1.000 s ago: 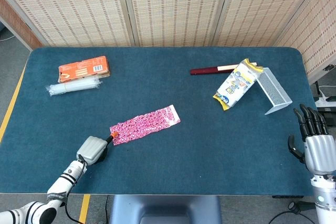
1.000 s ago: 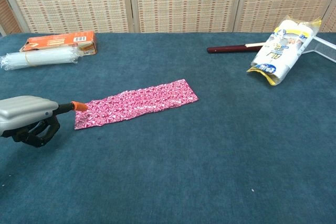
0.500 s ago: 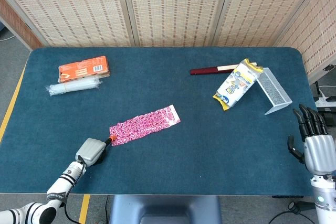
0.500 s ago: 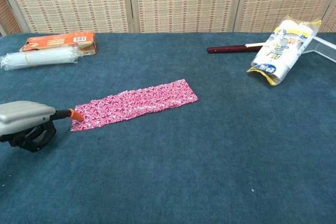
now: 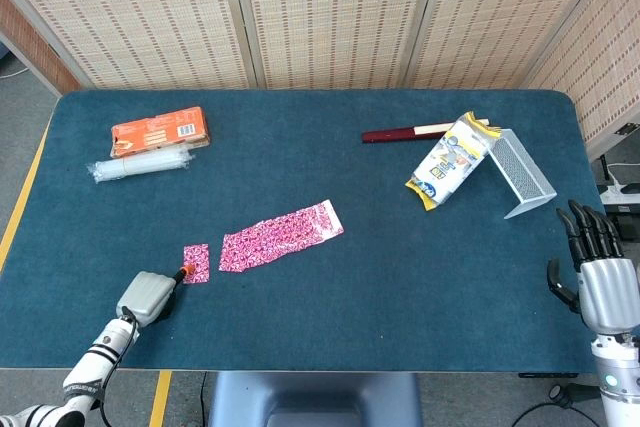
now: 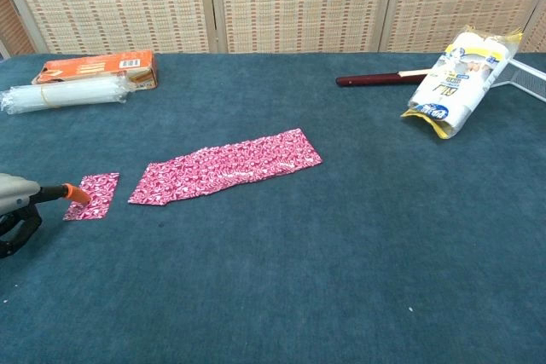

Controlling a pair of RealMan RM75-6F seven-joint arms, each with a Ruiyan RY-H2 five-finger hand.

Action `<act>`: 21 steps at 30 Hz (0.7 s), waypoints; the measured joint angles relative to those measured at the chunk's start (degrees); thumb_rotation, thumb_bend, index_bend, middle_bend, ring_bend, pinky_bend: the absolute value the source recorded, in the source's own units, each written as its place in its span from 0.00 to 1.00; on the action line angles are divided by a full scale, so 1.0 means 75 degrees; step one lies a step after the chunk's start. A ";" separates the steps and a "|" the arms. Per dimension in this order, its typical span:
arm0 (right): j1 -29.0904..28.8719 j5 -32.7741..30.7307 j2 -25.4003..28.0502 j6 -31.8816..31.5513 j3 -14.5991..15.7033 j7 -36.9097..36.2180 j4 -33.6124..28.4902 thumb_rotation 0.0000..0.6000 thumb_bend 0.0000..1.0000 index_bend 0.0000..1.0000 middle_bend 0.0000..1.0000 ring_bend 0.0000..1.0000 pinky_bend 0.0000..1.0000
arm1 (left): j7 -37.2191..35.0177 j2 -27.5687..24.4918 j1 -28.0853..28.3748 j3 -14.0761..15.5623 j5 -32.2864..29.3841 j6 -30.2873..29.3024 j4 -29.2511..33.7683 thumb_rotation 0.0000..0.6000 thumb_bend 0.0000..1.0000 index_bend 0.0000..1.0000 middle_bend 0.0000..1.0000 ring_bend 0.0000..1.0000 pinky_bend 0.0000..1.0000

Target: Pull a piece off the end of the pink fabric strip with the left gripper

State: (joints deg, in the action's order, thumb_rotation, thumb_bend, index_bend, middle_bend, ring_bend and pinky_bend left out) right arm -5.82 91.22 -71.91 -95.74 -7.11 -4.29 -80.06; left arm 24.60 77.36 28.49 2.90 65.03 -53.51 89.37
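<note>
Bare cloth around pink strip [image 5: 280, 236]; clutter along far edge.

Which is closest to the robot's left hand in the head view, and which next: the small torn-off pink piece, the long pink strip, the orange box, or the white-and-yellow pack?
From the left hand:
1. Small pink piece, right at its orange fingertip.
2. Long pink strip, just beyond, toward the table's middle.
3. Orange box, far left edge.
4. White-and-yellow pack, far right side.
</note>
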 measured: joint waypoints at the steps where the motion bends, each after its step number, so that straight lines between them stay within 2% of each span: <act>1: 0.0002 0.0002 -0.0001 -0.0002 0.0001 -0.0004 0.0001 1.00 0.58 0.00 0.00 0.00 0.10 | -0.0003 -0.0039 -0.0045 0.0037 0.0007 -0.0046 0.0016 1.00 0.79 0.24 0.72 0.74 0.77; 12: -0.0005 0.0020 -0.0026 0.0035 0.0024 0.0054 0.0011 1.00 0.58 0.00 0.00 0.00 0.10 | 0.0198 -0.0496 -0.0461 0.0214 -0.0077 -0.0724 0.0358 1.00 0.79 0.34 0.72 0.75 0.78; 15: -0.0005 0.0014 -0.0036 0.0038 0.0021 0.0071 0.0011 1.00 0.58 0.00 0.00 0.00 0.10 | 0.0182 -0.0538 -0.0538 0.0151 0.0015 -0.0991 0.0465 1.00 0.79 0.25 0.72 0.75 0.78; 18: -0.0008 0.0019 -0.0043 0.0046 0.0025 0.0084 0.0017 1.00 0.58 0.00 0.00 0.00 0.10 | 0.0050 -0.0489 -0.0566 0.0071 0.0304 -0.1155 0.0462 1.00 0.79 0.07 0.72 0.75 0.78; 21: -0.0015 0.0018 -0.0042 0.0070 0.0030 0.0090 0.0019 1.00 0.58 0.00 0.00 0.00 0.10 | -0.0099 -0.0299 -0.0530 -0.0031 0.0665 -0.1241 0.0359 1.00 0.79 0.00 0.72 0.75 0.78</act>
State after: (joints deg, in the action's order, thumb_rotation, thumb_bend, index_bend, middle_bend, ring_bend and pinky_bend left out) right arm -5.93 91.35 -72.23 -95.22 -6.88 -3.61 -79.92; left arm 23.86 75.11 24.51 2.67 70.02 -62.82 92.07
